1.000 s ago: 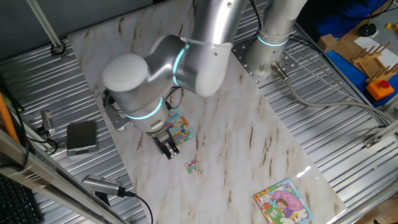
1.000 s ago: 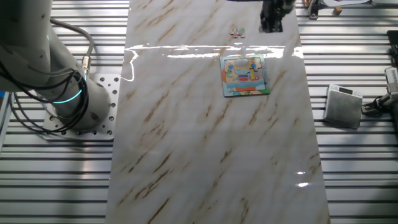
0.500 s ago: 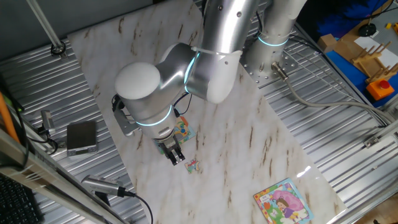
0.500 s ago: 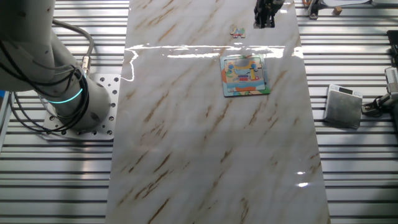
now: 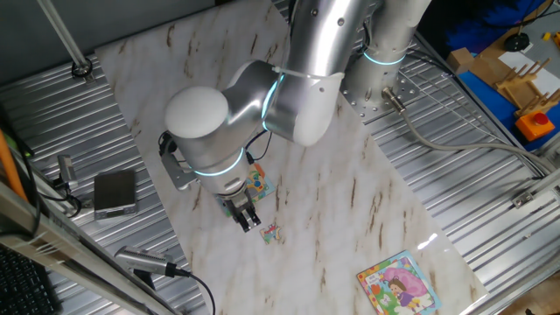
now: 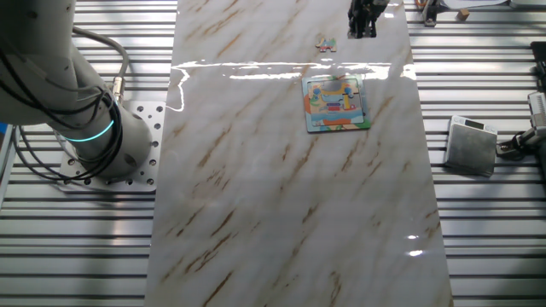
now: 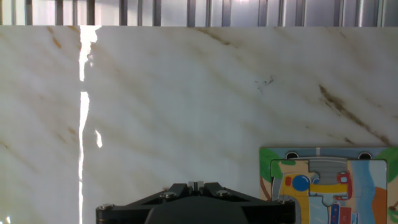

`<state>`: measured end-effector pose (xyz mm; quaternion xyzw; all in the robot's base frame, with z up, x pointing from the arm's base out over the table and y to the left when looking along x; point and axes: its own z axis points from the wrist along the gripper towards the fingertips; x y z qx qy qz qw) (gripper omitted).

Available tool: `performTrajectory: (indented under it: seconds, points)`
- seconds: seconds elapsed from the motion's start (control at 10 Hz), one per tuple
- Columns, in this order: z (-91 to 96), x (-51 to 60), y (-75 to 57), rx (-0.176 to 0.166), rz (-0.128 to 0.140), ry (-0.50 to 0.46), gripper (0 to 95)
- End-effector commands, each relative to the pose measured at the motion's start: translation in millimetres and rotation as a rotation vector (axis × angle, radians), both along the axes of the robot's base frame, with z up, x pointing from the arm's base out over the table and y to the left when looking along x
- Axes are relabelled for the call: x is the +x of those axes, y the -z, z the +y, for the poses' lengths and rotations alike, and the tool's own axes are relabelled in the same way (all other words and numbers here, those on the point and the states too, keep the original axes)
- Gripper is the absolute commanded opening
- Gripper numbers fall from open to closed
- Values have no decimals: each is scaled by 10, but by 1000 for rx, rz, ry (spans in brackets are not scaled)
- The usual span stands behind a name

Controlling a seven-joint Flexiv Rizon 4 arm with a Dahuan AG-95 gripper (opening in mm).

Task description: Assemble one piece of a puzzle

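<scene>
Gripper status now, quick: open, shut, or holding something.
Gripper: holds nothing; the piece lies loose on the table beside it. The jaws are shut.

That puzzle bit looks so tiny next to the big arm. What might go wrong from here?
Two risks. The piece is small and lies flat on the smooth marble table, so the pincer beside it might nudge it away instead of gripping it. The piece is also missing from the hand view, which shows only the puzzle, so aiming may be harder.
</scene>
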<state>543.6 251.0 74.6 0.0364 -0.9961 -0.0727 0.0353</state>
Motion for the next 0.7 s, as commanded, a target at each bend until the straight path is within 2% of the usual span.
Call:
performTrajectory:
  seconds: [0.1,0.5,0.6,0.7]
  points:
    - [-1,-4,3,2,-1,-41,0]
    - [-1,-4,3,-4,-15,-88,0]
    - [3,-7,-5,-28,-27,-82,0]
    - [20,-4,-13,-33,-43,-78,0]
